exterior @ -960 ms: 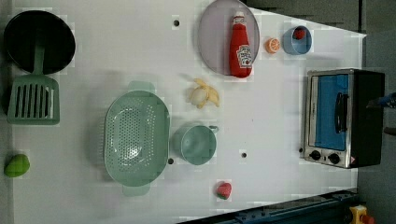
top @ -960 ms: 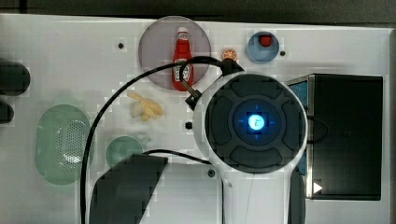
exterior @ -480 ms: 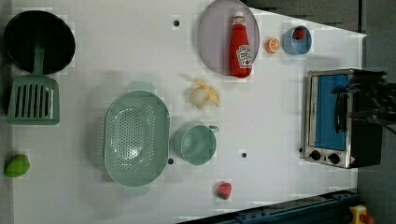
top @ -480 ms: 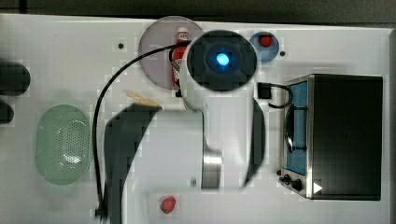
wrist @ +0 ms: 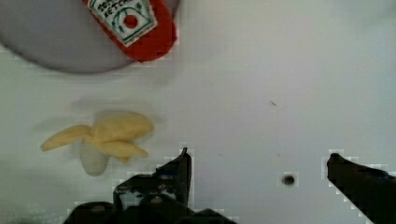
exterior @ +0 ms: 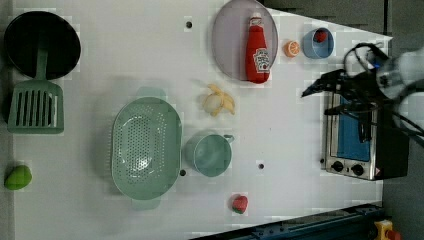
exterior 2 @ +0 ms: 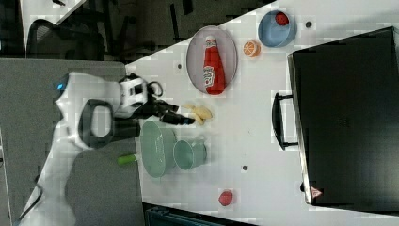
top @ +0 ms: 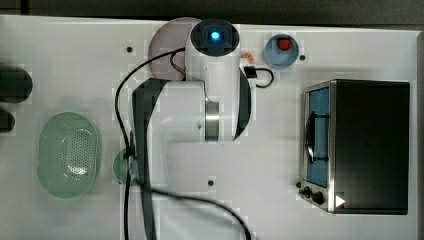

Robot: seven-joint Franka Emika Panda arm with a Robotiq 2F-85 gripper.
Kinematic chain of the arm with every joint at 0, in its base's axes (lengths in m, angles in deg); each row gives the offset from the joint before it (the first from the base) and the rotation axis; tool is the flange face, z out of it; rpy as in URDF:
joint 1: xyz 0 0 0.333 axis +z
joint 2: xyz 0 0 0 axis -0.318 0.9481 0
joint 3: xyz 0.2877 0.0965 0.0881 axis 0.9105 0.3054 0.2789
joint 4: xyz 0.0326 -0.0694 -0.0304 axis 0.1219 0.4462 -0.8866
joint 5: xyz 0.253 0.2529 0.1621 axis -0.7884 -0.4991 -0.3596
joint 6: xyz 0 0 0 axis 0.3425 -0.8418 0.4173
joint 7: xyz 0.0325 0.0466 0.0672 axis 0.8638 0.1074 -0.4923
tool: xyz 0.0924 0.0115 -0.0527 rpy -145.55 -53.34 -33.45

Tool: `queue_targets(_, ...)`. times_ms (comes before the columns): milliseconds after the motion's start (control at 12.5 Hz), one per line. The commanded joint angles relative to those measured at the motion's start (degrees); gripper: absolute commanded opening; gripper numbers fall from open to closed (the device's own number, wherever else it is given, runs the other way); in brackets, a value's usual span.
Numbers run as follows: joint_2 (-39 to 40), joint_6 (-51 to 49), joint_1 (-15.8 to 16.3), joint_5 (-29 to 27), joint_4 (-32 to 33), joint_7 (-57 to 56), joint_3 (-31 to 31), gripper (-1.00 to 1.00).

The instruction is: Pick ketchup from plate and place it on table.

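Observation:
The ketchup (exterior: 257, 50) is a red bottle with a whitish label, lying flat on the greyish-lilac plate (exterior: 230, 40) at the far end of the white table (exterior: 125, 60). In the right view the ketchup (exterior 2: 211, 68) lies lengthwise on the plate (exterior 2: 195, 56). My gripper (wrist: 259, 161) is open and holds nothing; it hovers over bare table (wrist: 257, 84), short of the ketchup (wrist: 135, 23) and the plate (wrist: 42, 42). The gripper (exterior 2: 188, 121) hangs beside the banana in the right view. In the top view my arm covers most of the plate (top: 162, 42).
A peeled banana (exterior: 218, 100) lies just short of the plate, close to my fingertips (wrist: 184, 161). A green colander (exterior: 146, 147) and a teal cup (exterior: 209, 155) stand mid-table. A toaster oven (exterior: 355, 140), a blue bowl (exterior: 318, 43) and an orange slice (exterior: 292, 48) are beside the plate.
In the top view the arm has swung up toward the plate and now covers the ketchup. In the left view the arm has come further in from the right. The ketchup has not moved.

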Motion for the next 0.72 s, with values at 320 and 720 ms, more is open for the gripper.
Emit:
queue_targets(320,8.57,3.84,1.38,1.46,-9.95,-17.94,0.04,1.0)
queue_targets(720,18.67,14.96,3.83,8.67,-15.89,-21.96,0.02,1.0)
